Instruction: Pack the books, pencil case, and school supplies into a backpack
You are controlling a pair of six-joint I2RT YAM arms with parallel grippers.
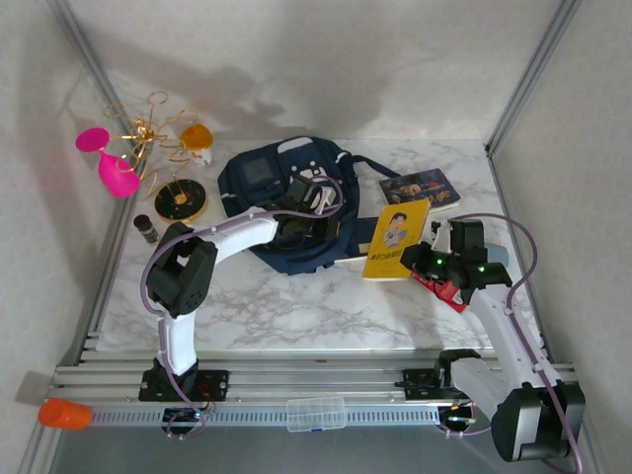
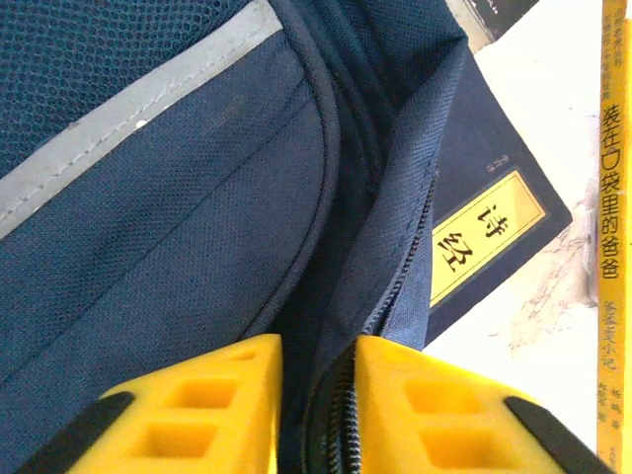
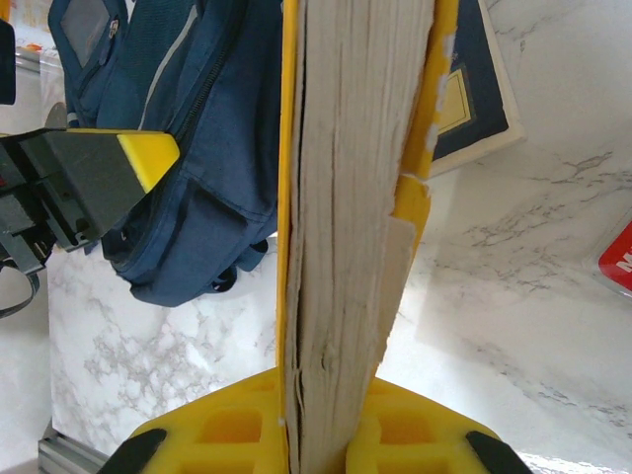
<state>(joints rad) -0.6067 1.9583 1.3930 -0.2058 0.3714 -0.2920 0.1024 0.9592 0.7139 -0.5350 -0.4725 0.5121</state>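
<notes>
The navy backpack (image 1: pixel 276 188) lies at the middle back of the table. My left gripper (image 1: pixel 308 212) is over its right side, shut on the fabric edge beside the open zipper (image 2: pixel 390 296); the flap sits between the yellow fingers (image 2: pixel 207 405). My right gripper (image 1: pixel 427 259) is shut on the yellow book (image 1: pixel 397 237), holding it on edge, pages (image 3: pixel 346 197) facing the camera. The navy book (image 2: pixel 494 197) lies flat, half under the backpack's edge. The dark glossy book (image 1: pixel 420 188) lies at the back right. The red packet (image 1: pixel 441 289) lies under the right arm.
Pink glasses (image 1: pixel 109 163), a gold wire rack (image 1: pixel 158 133) and a small dark bottle (image 1: pixel 146 229) stand at the back left. A clear plastic box (image 1: pixel 316 413) and an orange cup (image 1: pixel 64 413) rest on the near rail. Metal frame posts (image 1: pixel 523 79) bound the sides.
</notes>
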